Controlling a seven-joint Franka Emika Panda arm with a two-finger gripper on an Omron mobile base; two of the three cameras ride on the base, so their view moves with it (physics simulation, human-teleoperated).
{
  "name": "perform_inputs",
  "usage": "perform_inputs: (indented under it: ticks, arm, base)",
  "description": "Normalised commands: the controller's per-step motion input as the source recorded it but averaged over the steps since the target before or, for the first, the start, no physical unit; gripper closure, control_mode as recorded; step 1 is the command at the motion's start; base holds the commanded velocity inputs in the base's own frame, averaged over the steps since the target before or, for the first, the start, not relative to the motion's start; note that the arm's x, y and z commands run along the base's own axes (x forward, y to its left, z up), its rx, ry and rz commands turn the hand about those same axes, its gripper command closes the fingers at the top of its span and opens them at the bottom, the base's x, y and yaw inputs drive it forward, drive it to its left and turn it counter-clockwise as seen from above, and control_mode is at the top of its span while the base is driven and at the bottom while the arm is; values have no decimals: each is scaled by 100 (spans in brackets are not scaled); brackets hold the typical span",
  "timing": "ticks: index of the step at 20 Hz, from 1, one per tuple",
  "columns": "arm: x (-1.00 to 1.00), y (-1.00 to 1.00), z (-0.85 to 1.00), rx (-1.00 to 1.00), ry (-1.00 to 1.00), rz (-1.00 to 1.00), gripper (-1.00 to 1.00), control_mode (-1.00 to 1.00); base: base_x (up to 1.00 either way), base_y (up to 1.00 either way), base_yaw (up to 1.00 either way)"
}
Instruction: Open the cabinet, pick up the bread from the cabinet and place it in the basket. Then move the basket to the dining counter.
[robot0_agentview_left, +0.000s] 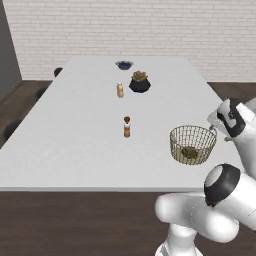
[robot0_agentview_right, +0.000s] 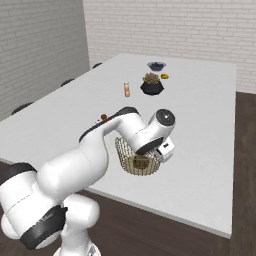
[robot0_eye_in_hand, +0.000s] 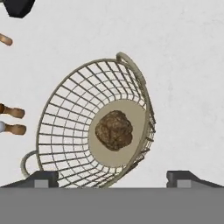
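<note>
The basket (robot0_agentview_left: 176, 141) of pale-gold wire stands on the white dining counter (robot0_agentview_left: 75, 145), near its front right edge. The dark brown bread (robot0_agentview_left: 189, 152) lies on the basket's tan bottom. In the hand view I look down into the basket (robot0_eye_in_hand: 65, 113) at the bread (robot0_eye_in_hand: 114, 130). My gripper (robot0_eye_in_hand: 113, 178) hovers over it, open, with its two fingertips wide apart and nothing between them. In the right base view my hand hangs at the basket's (robot0_agentview_right: 124, 149) right rim, and the bread (robot0_agentview_right: 140, 162) shows through the mesh.
Further back on the counter stand small brown shakers (robot0_agentview_left: 127, 127) (robot0_agentview_left: 120, 90), a black plant pot (robot0_agentview_left: 139, 82) and a blue bowl (robot0_agentview_left: 124, 64). Dark stools (robot0_agentview_left: 10, 131) line the counter's left side. A white brick wall closes the far end.
</note>
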Motion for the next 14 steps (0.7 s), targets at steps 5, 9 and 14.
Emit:
perform_inputs:
  ticks: [5,9,14]
  arm:
    - [-87,74,60,2,-21,12,-100,-100]
    - [-65,42,80,0,-20,7,-100,-100]
    - [-58,25,74,0,-25,5,-100,-100]
  base:
    - [0,0,0]
    - [0,0,0]
    - [0,0,0]
